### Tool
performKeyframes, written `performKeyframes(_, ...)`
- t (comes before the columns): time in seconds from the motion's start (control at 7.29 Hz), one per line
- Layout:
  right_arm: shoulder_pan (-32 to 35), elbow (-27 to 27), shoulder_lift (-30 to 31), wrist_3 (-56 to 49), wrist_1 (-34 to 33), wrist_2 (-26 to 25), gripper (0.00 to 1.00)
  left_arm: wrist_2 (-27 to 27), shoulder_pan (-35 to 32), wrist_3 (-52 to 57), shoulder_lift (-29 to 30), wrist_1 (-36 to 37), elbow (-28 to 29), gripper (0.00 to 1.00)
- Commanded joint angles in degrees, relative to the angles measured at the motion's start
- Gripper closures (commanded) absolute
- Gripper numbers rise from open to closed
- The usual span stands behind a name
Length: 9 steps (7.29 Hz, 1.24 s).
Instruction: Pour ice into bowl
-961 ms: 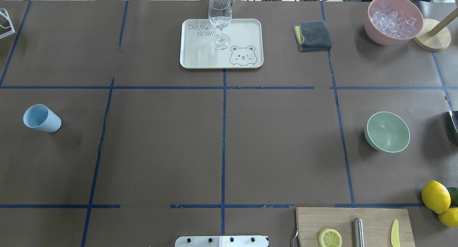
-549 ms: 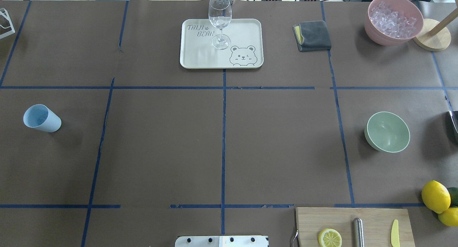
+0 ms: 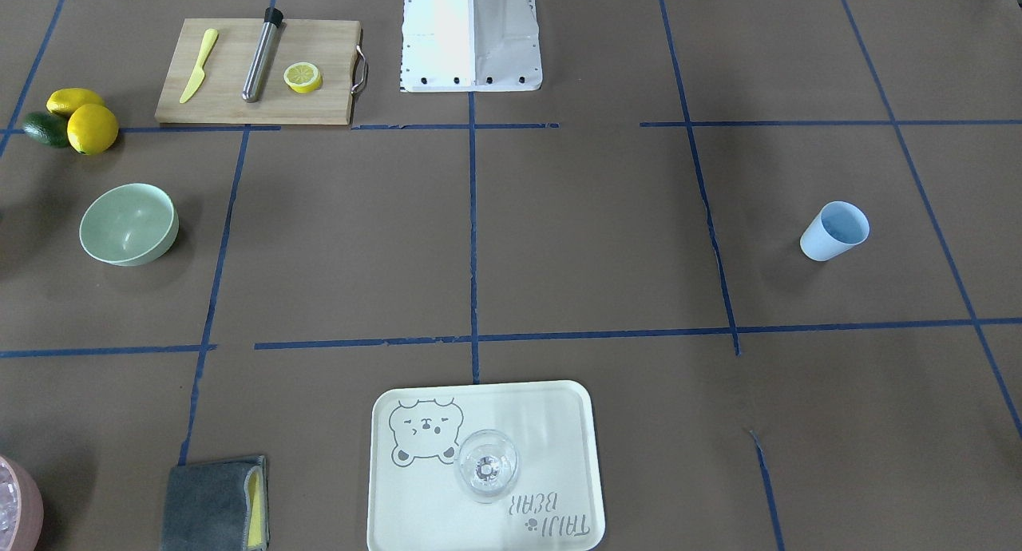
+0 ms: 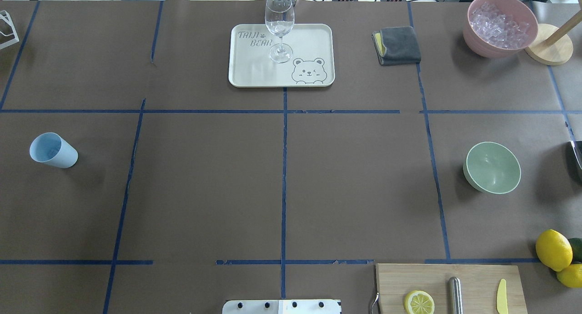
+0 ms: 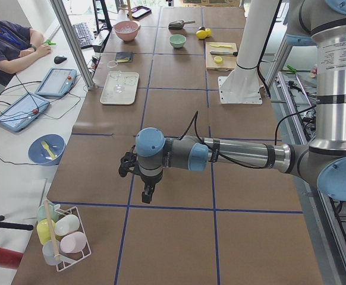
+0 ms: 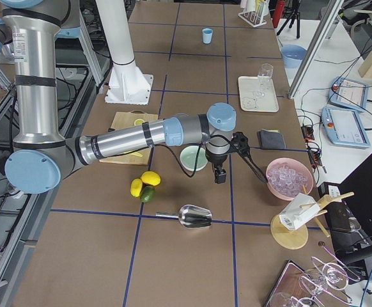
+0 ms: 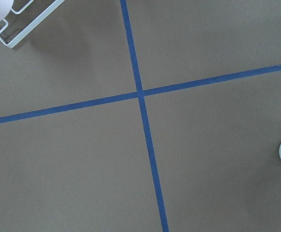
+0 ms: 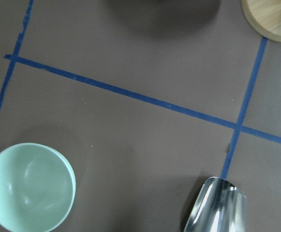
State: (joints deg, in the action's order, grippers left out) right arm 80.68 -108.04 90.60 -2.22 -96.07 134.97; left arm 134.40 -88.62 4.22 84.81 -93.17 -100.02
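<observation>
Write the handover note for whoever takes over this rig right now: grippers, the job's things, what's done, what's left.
Left gripper over the table, state unclear.
Right gripper hangs between bowl and pink container, also unclear.
Bowl empty. The only ice in view is in the pink container; scoop lies on the table.
Done: nothing.
Left: pour ice into bowl.

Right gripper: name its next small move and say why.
Probably swing the right gripper toward the green bowl and lower to its rim. The bowl is empty. The gripper hangs between it and the pink container, holding nothing I can see, and the bowl stands free nearby.
</observation>
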Motion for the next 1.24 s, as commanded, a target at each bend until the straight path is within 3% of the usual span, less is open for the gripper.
performKeyframes(0.0,-7.3,-2.4,-0.4,10.4,0.1,-2.4,0.00,0.1,0.0,0.0,0.0,-0.2,0.0,0.00)
performKeyframes(0.14,-8.8,-2.8,-0.3,15.2,0.1,-2.5,0.01,0.1,0.0,0.0,0.0,-0.2,0.0,0.00)
performKeyframes(0.27,-11.3,-2.6,0.3,20.9,4.1,-2.9,0.04,0.1,0.0,0.0,0.0,-0.2,-0.1,0.00)
performKeyframes(0.55,-18.7,-2.0,4.5,36.7,19.8,-7.3,0.19,0.1,0.0,0.0,0.0,-0.2,-0.1,0.00)
performKeyframes(0.82,-22.9,3.8,4.7,40.4,28.3,-10.9,0.30,0.1,0.0,0.0,0.1,-0.3,-0.1,0.00)
performKeyframes(1.1,-24.9,9.1,4.8,40.4,35.7,-11.5,0.30,0.1,-0.1,0.0,0.1,-0.3,-0.2,0.00)
